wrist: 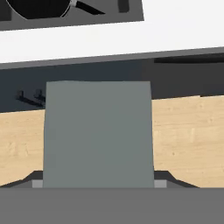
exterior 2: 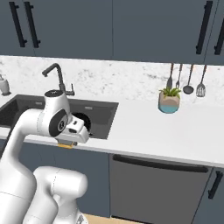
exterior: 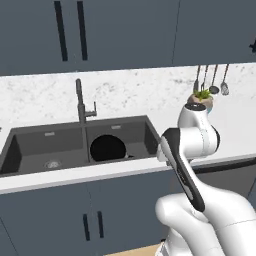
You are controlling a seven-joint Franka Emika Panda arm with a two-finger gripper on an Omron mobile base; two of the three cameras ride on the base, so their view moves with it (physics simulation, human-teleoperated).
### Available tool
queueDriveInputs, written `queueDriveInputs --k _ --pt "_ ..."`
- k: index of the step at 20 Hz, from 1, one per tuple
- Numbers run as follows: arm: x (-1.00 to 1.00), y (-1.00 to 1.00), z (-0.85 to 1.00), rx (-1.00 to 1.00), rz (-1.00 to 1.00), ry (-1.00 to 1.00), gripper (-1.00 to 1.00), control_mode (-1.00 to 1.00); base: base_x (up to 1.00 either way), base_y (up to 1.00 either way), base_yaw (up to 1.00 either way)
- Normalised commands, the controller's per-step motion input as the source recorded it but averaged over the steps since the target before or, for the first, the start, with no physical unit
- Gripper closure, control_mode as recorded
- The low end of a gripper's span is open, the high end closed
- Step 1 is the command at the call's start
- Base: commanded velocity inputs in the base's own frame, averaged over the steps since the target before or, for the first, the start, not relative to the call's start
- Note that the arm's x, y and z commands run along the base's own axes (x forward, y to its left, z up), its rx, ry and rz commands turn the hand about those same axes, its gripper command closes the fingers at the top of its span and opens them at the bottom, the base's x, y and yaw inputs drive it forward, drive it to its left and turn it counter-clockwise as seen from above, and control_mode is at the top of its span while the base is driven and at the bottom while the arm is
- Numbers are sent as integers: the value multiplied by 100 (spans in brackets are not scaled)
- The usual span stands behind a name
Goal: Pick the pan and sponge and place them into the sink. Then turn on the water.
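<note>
The sponge (wrist: 98,133), clamped between closed fingers near the counter's front edge, could clip the sink (exterior: 30,145) rim holding the pan (exterior: 107,148).

sink (exterior: 30,145): matt dark grey, smooth. pan (exterior: 107,148): matt black. counter (exterior 2: 166,131): smooth white; backsplash (exterior: 130,92): speckled marble look. floor (wrist: 188,140): pale wood grain. sponge (wrist: 98,131): flat matt grey-blue face.

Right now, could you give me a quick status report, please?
Gripper shut on the sponge, in front of the counter edge. Pan in the sink's right basin. Water off.
</note>
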Motion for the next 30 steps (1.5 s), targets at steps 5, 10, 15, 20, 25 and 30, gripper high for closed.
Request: queueDriveInputs --k 5,10,15,20,25,30 --pt "0 0 0 0 0 0 100 100 6 16 0" --pt "0 0 0 0 0 0 100 100 6 66 0" --pt "0 0 0 0 0 0 100 100 41 40 0" --pt "0 0 0 0 0 0 100 100 61 3 0" --pt "0 0 0 0 0 0 100 100 49 0 0" --pt "0 0 0 0 0 0 100 100 33 0 0"
